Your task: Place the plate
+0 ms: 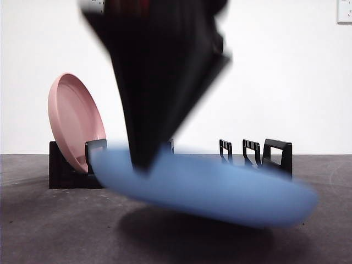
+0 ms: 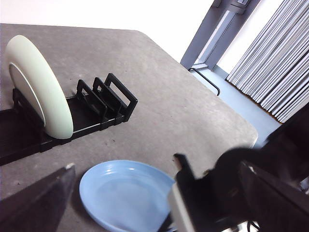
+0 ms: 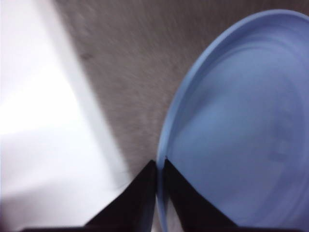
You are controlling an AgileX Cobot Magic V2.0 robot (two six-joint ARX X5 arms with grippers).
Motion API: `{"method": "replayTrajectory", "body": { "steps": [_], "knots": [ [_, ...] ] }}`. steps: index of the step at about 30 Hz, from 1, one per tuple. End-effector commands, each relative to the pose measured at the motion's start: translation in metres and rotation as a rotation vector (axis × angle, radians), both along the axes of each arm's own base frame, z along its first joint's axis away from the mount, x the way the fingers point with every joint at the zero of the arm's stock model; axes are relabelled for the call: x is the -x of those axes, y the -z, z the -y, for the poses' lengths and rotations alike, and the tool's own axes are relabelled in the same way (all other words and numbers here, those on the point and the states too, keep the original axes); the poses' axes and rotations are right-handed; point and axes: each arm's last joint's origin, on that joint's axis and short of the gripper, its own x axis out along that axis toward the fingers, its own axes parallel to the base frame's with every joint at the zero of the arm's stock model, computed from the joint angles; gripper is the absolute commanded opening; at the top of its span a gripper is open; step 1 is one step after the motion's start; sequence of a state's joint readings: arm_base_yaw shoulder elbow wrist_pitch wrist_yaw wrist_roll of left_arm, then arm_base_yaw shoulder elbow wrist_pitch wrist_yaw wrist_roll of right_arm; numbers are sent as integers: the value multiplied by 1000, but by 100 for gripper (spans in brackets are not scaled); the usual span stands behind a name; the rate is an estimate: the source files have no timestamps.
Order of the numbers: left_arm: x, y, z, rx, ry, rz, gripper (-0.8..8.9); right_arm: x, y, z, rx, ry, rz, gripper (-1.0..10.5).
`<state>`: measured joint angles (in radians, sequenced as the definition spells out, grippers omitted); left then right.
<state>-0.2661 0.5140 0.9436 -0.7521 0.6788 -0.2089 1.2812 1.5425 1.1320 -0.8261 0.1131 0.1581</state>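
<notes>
While our right gripper [image 3: 157,169] pinches the rim of the blue plate [image 1: 209,190], its jaws closed together on the edge, the plate hangs tilted just above the surface [image 1: 55,231], with a shadow under it. In the front view the gripper comes down from twelve o'clock and bites the rim at the plate's ten o'clock side, so the whole dish spreads away from the jaws toward four o'clock, its far edge sagging lower. We judge that it is lifted clear or nearly so, though blur keeps us from being sure.

Behind the plate stands the black rack [image 1: 74,168], running from nine o'clock to three o'clock across the front view. A pink plate [image 1: 74,121] leans upright in its nine o'clock end; the left wrist view shows another, whitish plate further along the rack. The open dividers [image 1: 264,154] toward three o'clock are free.

The relation that matters for us is this: the rack lies beyond the plate, and the plate is close to flat while the slots take a dish on edge. So we judge that the plate is to be set down flat on the table and let go.

Our left gripper [image 2: 159,203] waits above, near the plate, its jaws well apart and holding nothing. The right arm is plainly the one at work.
</notes>
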Motion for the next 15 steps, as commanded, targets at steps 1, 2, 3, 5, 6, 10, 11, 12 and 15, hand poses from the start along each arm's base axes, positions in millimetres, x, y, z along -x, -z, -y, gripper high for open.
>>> {"method": "replayTrajectory", "body": {
  "steps": [1, 2, 3, 5, 6, 10, 11, 12, 15],
  "knots": [
    [1, -6, 0, -1, 1, 39, 563, 1, 17, -9, -12, -18, 47, 11],
    [1, -6, 0, -1, 1, 39, 562, 2, 20, -10, -9, -19, 66, 11],
    [1, -6, 0, -1, 1, 38, 562, 1, 25, -11, -1, -24, 88, 11],
    [1, -6, 0, -1, 1, 39, 562, 0, 32, -14, 24, -32, 115, 11],
    [1, -6, 0, -1, 1, 40, 563, 0, 36, -16, 34, -41, 122, 11],
    [1, -6, 0, -1, 1, 41, 562, -1, 50, -27, 29, -75, 133, 11],
    [1, -6, 0, -1, 1, 41, 562, -1, 53, -30, 26, -78, 134, 11],
    [1, -6, 0, -1, 1, 41, 563, 1, 56, -31, 29, -83, 133, 11],
    [1, -6, 0, 0, 1, 42, 563, 5, 60, -34, 42, -101, 130, 11]
  ]
}}
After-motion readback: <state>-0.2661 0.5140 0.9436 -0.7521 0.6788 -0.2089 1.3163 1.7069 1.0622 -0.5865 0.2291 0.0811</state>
